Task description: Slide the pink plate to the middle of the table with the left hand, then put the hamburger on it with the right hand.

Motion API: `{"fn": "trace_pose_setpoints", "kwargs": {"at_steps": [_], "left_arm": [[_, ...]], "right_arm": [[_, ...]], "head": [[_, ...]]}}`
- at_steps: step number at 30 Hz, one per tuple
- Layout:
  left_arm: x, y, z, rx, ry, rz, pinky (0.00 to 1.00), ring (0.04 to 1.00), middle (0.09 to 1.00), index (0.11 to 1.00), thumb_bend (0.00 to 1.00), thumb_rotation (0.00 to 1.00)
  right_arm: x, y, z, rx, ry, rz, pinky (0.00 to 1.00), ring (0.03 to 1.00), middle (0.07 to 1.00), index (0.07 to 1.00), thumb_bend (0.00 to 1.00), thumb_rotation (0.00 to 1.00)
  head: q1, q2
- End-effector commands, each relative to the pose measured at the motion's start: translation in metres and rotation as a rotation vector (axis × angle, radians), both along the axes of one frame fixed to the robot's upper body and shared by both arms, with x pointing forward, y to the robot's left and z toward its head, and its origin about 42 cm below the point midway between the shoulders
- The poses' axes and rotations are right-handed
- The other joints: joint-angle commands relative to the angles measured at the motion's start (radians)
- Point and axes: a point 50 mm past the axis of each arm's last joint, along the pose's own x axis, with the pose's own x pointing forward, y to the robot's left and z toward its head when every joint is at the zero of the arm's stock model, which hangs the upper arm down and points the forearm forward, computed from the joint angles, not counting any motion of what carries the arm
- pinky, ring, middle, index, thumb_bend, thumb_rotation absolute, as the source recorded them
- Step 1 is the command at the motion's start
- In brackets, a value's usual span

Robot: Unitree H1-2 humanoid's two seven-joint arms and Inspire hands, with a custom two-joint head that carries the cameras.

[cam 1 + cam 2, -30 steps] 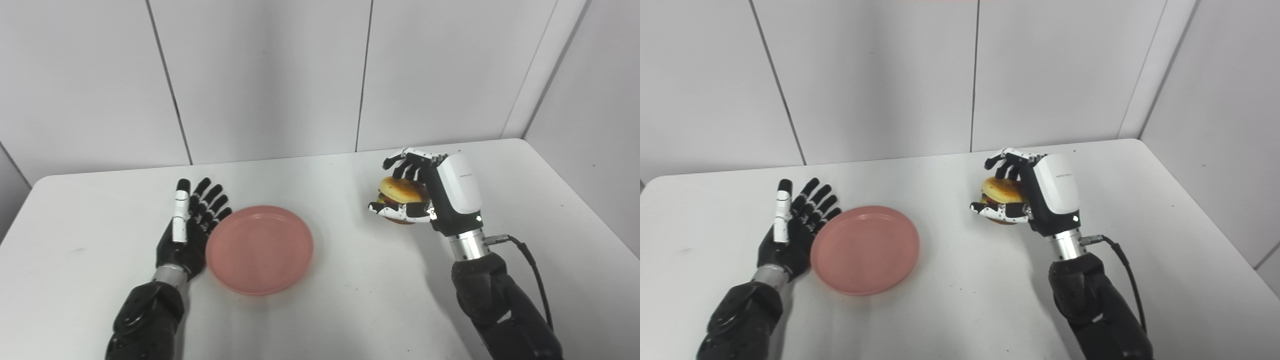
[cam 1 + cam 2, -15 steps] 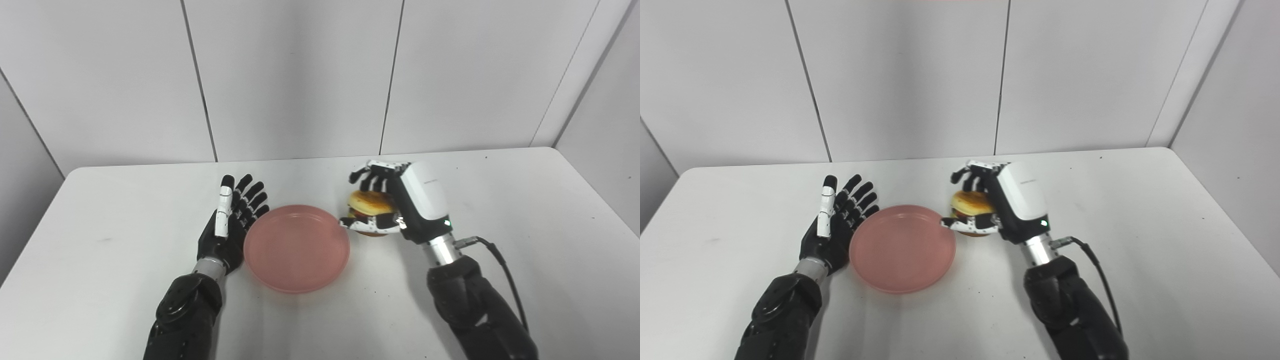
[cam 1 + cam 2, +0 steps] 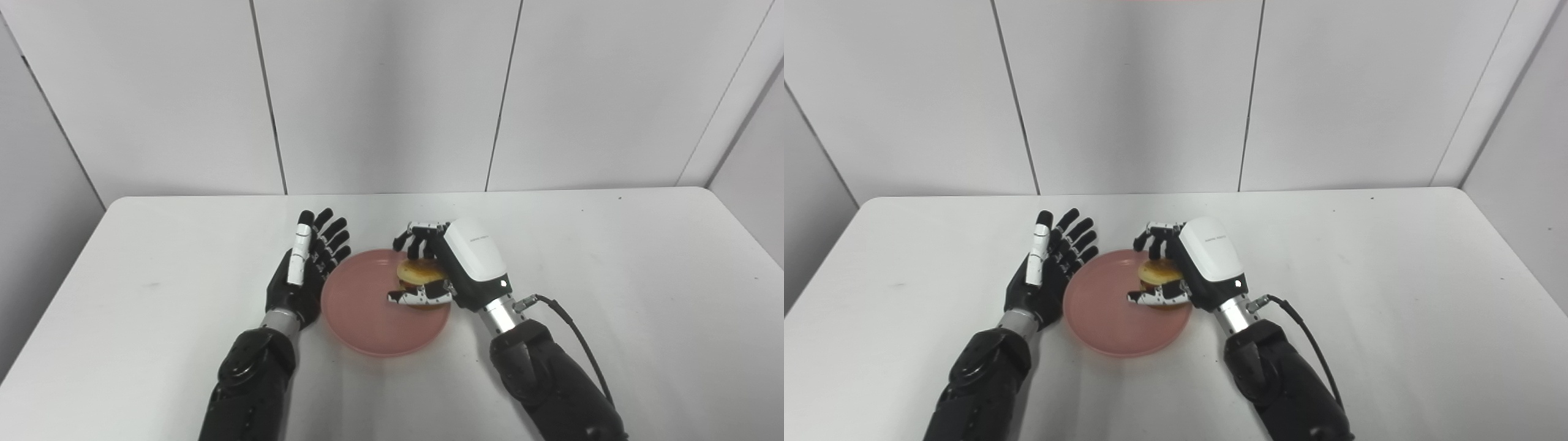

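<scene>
The pink plate lies flat near the middle of the white table. My left hand rests open against the plate's left rim, palm toward it and fingers pointing away from me. A hamburger with a browned bun is held over the right part of the plate, with my right hand shut on it from above and the right. Whether the burger touches the plate I cannot tell.
White wall panels rise just behind the table's far edge. A black cable loops off my right wrist over the table.
My right hand has carried the hamburger leftward, from beside the plate to over its right part. The camera has turned, shifting the whole picture. Plate and left hand keep their places relative to each other.
</scene>
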Motion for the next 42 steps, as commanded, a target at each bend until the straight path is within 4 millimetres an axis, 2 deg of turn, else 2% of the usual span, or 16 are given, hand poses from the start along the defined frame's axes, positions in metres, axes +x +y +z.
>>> {"fn": "trace_pose_setpoints", "kwargs": {"at_steps": [1, 4, 10, 15, 20, 26, 29, 30, 31, 32, 33, 35, 36, 42], "left_arm": [[-0.008, -0.003, -0.027, 0.029, 0.119, 0.010, 0.94, 0.928, 0.898, 0.903, 0.83, 0.80], [-0.007, -0.005, -0.027, 0.029, 0.123, 0.010, 0.93, 0.916, 0.888, 0.900, 0.83, 0.80], [-0.006, -0.006, -0.033, 0.039, 0.129, 0.016, 0.92, 0.918, 0.899, 0.902, 0.84, 0.80], [-0.004, -0.006, -0.035, 0.037, 0.131, 0.013, 0.92, 0.929, 0.899, 0.898, 0.83, 0.81], [-0.003, -0.006, -0.034, 0.036, 0.126, 0.007, 0.91, 0.917, 0.890, 0.892, 0.84, 0.82], [-0.002, -0.006, -0.032, 0.030, 0.130, 0.001, 0.90, 0.906, 0.874, 0.884, 0.84, 0.81], [-0.002, -0.006, -0.032, 0.036, 0.131, -0.006, 0.88, 0.900, 0.868, 0.882, 0.84, 0.82], [-0.002, -0.006, -0.032, 0.033, 0.132, -0.007, 0.89, 0.901, 0.868, 0.882, 0.84, 0.82], [-0.002, -0.006, -0.032, 0.031, 0.133, -0.010, 0.89, 0.901, 0.868, 0.883, 0.84, 0.81], [-0.002, -0.006, -0.032, 0.033, 0.131, -0.011, 0.89, 0.901, 0.869, 0.884, 0.84, 0.81], [-0.002, -0.005, -0.033, 0.035, 0.128, -0.012, 0.89, 0.898, 0.868, 0.884, 0.84, 0.81], [-0.002, -0.004, -0.032, 0.041, 0.124, -0.012, 0.88, 0.894, 0.865, 0.880, 0.84, 0.81], [-0.002, -0.004, -0.031, 0.044, 0.121, -0.012, 0.88, 0.894, 0.867, 0.886, 0.83, 0.82], [-0.001, -0.003, -0.029, 0.049, 0.118, -0.013, 0.90, 0.901, 0.866, 0.900, 0.81, 0.83]], "right_arm": [[0.015, 0.014, 0.033, 0.024, -0.118, 0.049, 0.18, 0.249, 0.390, 0.471, 0.52, 0.15], [0.020, 0.018, 0.029, 0.017, -0.111, 0.051, 0.17, 0.240, 0.385, 0.471, 0.52, 0.15], [0.028, 0.024, 0.007, -0.005, -0.073, 0.047, 0.18, 0.240, 0.376, 0.471, 0.52, 0.16], [0.027, 0.028, -0.007, -0.001, -0.042, 0.048, 0.18, 0.245, 0.381, 0.471, 0.52, 0.16], [0.024, 0.031, -0.011, 0.004, -0.037, 0.067, 0.18, 0.242, 0.383, 0.471, 0.51, 0.16], [0.022, 0.027, -0.013, -0.029, -0.039, 0.082, 0.28, 0.317, 0.431, 0.474, 0.51, 0.16], [0.019, 0.023, -0.013, -0.079, -0.052, 0.063, 0.37, 0.416, 0.510, 0.484, 0.51, 0.18], [0.019, 0.021, -0.013, -0.090, -0.055, 0.058, 0.42, 0.471, 0.551, 0.520, 0.58, 0.40], [0.018, 0.019, -0.013, -0.095, -0.057, 0.055, 0.47, 0.530, 0.595, 0.554, 0.64, 0.58], [0.017, 0.018, -0.012, -0.094, -0.060, 0.054, 0.52, 0.572, 0.624, 0.571, 0.67, 0.65], [0.016, 0.017, -0.012, -0.090, -0.062, 0.053, 0.58, 0.620, 0.659, 0.591, 0.69, 0.70], [0.013, 0.015, -0.010, -0.082, -0.068, 0.050, 0.63, 0.659, 0.689, 0.608, 0.71, 0.73], [0.012, 0.014, -0.009, -0.079, -0.072, 0.048, 0.66, 0.700, 0.733, 0.638, 0.73, 0.78], [0.001, 0.009, 0.002, -0.002, -0.083, 0.065, 0.71, 0.778, 0.816, 0.715, 0.76, 0.89]], "head": [[0.009, 0.001], [0.016, 0.001], [0.033, 0.001], [0.037, 0.000], [0.035, -0.001], [0.031, 0.001], [0.025, 0.000], [0.023, 0.001], [0.022, 0.001], [0.021, 0.001], [0.021, 0.002], [0.021, 0.001], [0.021, 0.001], [0.018, -0.002]]}}
